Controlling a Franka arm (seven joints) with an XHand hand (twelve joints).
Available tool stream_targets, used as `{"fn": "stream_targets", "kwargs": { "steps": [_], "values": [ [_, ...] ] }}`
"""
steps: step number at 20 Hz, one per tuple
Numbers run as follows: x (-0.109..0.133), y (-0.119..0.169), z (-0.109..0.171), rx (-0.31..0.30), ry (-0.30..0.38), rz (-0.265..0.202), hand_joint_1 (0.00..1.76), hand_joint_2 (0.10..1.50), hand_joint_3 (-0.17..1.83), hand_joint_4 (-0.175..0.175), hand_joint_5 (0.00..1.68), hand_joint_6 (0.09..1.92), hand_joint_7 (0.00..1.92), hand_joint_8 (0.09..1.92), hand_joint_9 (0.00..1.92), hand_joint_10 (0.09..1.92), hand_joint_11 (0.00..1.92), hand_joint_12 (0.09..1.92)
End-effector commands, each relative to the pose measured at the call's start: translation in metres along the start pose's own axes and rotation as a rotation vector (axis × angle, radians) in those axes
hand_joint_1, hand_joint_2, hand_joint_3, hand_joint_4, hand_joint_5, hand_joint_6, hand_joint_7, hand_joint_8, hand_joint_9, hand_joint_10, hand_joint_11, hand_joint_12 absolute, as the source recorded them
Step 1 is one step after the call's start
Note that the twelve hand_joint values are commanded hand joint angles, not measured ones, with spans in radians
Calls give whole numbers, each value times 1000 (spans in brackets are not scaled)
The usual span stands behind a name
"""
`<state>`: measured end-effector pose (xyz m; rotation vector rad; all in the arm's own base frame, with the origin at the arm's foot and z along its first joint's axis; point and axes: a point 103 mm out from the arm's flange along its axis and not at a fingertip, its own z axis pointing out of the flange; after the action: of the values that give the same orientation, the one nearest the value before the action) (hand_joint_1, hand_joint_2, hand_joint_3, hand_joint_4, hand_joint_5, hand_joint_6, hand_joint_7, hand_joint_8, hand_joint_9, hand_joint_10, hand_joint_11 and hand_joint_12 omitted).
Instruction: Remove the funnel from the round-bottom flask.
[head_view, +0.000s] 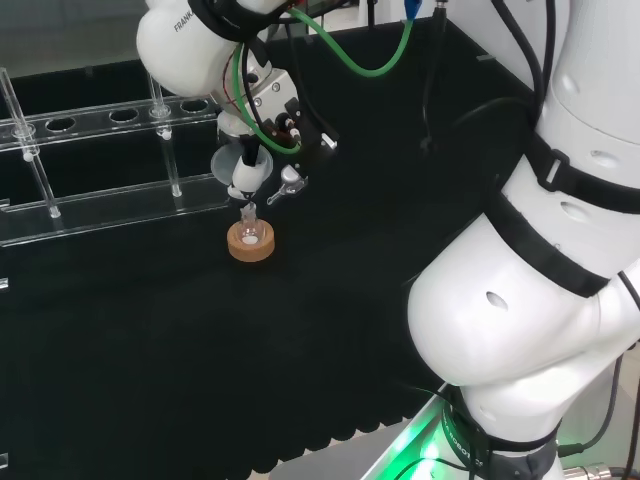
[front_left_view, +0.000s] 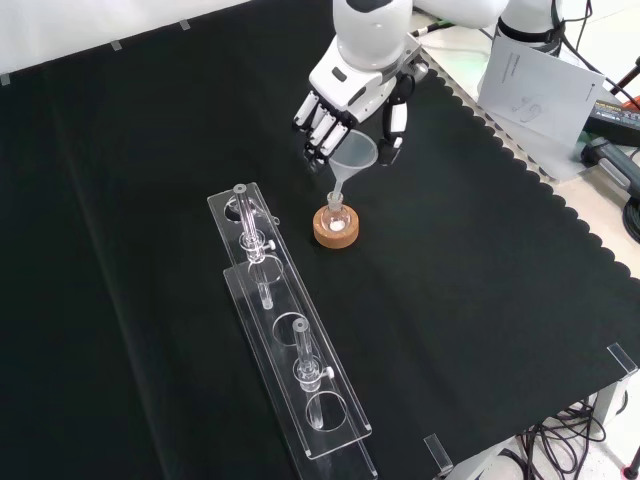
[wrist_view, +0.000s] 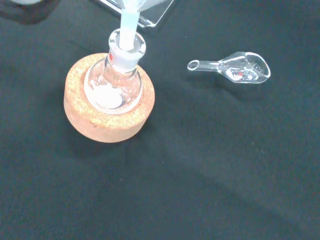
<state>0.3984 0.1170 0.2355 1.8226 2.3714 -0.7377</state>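
Observation:
A small round-bottom flask sits in a cork ring on the black cloth; both also show in the front view as flask and cork ring. A clear funnel stands with its stem inside the flask's neck. The hand hangs over it from above. Its fingers curl down on one side of the funnel's cone and the thumb on the other. In the head view the funnel sits between the hand's white fingertips, above the flask.
A small clear glass scoop lies on the cloth close beside the cork ring. A long clear rack with a few tubes lies left of the flask in the front view; in the head view this rack is behind it. The cloth's scalloped edge runs at right.

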Motion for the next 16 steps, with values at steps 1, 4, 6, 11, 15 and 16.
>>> {"fn": "stream_targets", "kwargs": {
  "steps": [1, 4, 6, 11, 15, 16],
  "values": [
    [-14, -24, -34, -27, 26, 40, 720, 768, 417, -37, 561, 90, 586, 685, 993, 506, 539, 1268],
    [-19, -30, -48, -44, 35, 52, 719, 767, 418, -37, 559, 90, 580, 685, 988, 504, 538, 1269],
    [-23, -33, -58, -62, 43, 55, 718, 767, 419, -37, 558, 90, 577, 687, 987, 504, 537, 1269],
    [-32, -35, -75, -77, 69, 70, 717, 765, 421, -37, 556, 90, 572, 691, 983, 505, 536, 1270],
    [-41, -31, -84, -84, 84, 74, 709, 765, 423, -37, 556, 90, 567, 693, 978, 504, 535, 1271],
    [-44, -30, -87, -87, 88, 76, 707, 765, 423, -38, 556, 91, 566, 693, 976, 504, 535, 1271]
  ]
}}
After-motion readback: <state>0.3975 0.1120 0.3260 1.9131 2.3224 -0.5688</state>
